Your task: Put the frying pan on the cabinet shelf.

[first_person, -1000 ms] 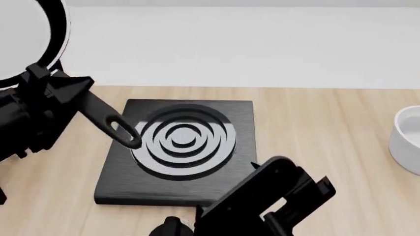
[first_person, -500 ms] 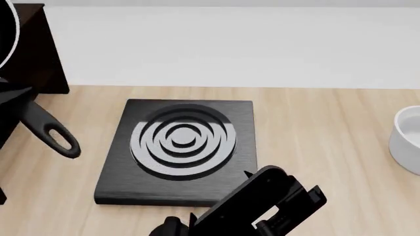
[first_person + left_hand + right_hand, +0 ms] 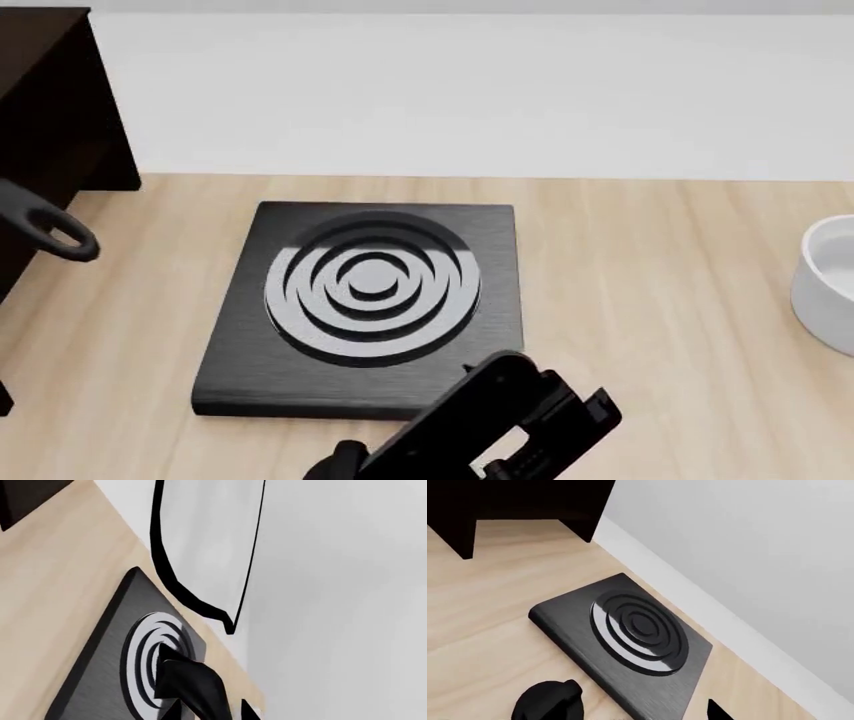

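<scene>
The frying pan [image 3: 207,545] hangs in the air, seen nearly edge-on in the left wrist view, with its pale inside and black rim. Its black handle [image 3: 190,685] runs back into my left gripper [image 3: 212,714], which is shut on it. In the head view only the handle's loop [image 3: 54,235] shows at the left edge, beside the dark cabinet shelf [image 3: 47,100]; the pan's bowl and the left gripper are out of that view. My right gripper [image 3: 637,715] is open with nothing in it and hovers low over the hob plate's near edge.
A square black hob plate [image 3: 367,300] with concentric rings lies mid-table. A white bowl [image 3: 827,285] stands at the right edge. My right arm [image 3: 494,430] crosses the table's front. A white wall runs behind the wooden table [image 3: 641,260].
The pan and left arm have swung left toward the cabinet and left the head view except for the handle loop. The right arm has sunk slightly lower and left.
</scene>
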You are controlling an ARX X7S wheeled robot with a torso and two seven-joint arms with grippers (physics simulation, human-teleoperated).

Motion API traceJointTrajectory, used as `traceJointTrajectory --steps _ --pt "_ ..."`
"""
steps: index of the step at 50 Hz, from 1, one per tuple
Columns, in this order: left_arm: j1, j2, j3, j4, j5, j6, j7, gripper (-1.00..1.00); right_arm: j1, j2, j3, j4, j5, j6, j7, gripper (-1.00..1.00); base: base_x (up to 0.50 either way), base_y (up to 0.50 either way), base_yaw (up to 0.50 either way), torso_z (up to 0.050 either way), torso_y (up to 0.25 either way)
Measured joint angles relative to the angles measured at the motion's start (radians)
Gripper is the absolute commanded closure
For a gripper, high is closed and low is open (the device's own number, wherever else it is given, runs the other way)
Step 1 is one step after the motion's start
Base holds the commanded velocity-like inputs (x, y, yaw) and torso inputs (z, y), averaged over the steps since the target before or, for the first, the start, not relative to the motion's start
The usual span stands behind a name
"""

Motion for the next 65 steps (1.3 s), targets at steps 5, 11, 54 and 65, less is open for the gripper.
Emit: traceJointTrajectory --steps 5,11,54,65 --pt "-0.056 0.011 0.048 -0.09 0.051 -0.006 0.051 1.0 0.002 -0.009 -0.011 0.007 -0.006 0.002 -0.001 -1.0 0.0 0.0 0.0 0.0 0.002" --pt "-0.086 0.03 0.062 -0.116 0.053 -0.006 0.026 1.0 -0.005 -0.016 -0.027 0.019 -0.02 -0.004 -0.003 -1.0 0.0 0.0 0.0 0.002 0.002" --pt "-0.298 0.085 0.739 -0.433 -0.302 0.18 0.216 -1.0 -0.039 -0.075 -0.118 0.104 -0.087 -0.033 -0.014 -1.0 0.0 0.0 0.0 0.0 0.002" --pt "-0.328 0.079 0.953 -0.432 -0.475 0.212 0.312 -1.0 -0.049 -0.076 -0.128 0.117 -0.099 -0.051 -0.019 -1.0 0.0 0.0 0.0 0.0 0.0"
